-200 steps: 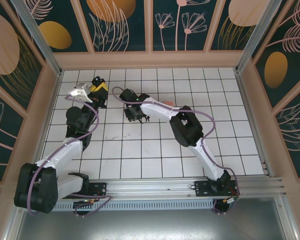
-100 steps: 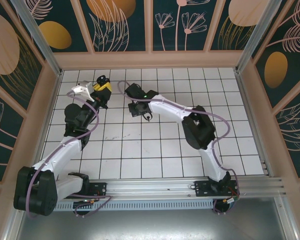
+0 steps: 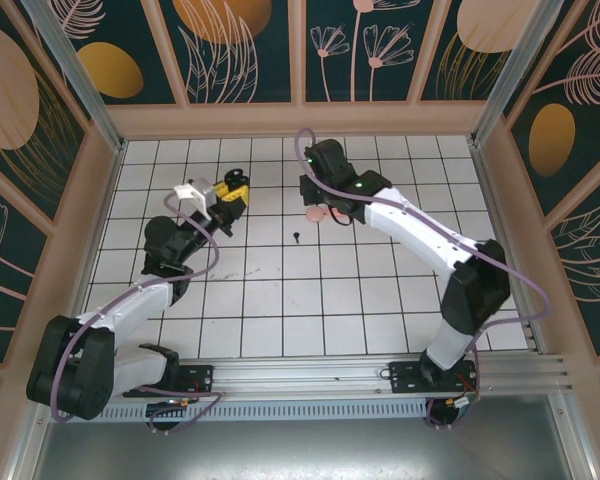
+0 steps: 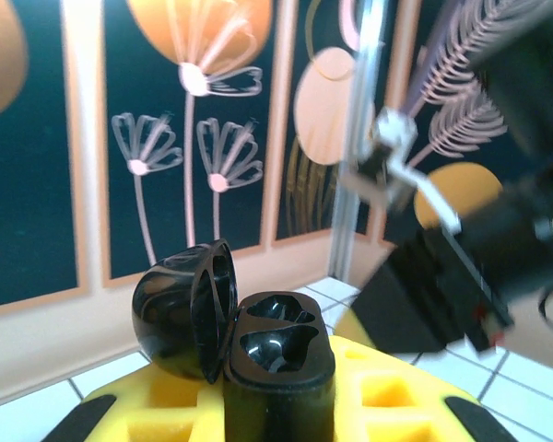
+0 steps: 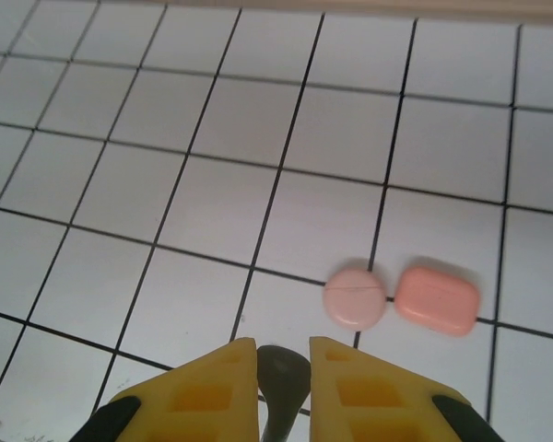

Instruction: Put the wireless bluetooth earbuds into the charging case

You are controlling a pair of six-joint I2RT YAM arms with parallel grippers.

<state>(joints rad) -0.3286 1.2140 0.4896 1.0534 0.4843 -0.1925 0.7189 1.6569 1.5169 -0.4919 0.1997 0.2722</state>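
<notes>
Black glossy charging case (image 4: 275, 343), lid open, clamped between left gripper (image 4: 276, 405) yellow pads (image 4: 157, 412). Right gripper (image 5: 284, 354) has swung right, holding nothing; black stemmed earbud (image 3: 296, 238) lies on white tiled floor (image 3: 380, 300).

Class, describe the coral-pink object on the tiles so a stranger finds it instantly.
On the tiled table, just beyond the right gripper, two pink objects lie side by side. The coral-pink object is the deeper-toned rounded rectangle; the paler object is round.
</notes>
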